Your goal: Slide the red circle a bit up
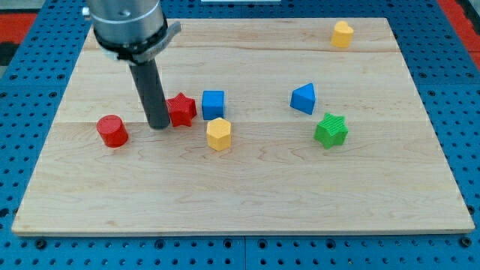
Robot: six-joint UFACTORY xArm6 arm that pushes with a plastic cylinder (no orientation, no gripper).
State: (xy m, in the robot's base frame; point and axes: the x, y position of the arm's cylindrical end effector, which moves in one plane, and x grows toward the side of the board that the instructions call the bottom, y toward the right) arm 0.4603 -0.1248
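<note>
The red circle (112, 130) is a short red cylinder at the left of the wooden board (247, 195). My tip (158, 126) stands on the board to the right of the red circle, with a gap between them. The tip is right against the left side of the red star (181, 109).
A blue cube (213, 103) sits right of the red star, with a yellow hexagon (219, 134) just below it. A blue triangular block (304, 98) and a green star (331, 130) lie to the right. A yellow block (343, 34) is at the top right.
</note>
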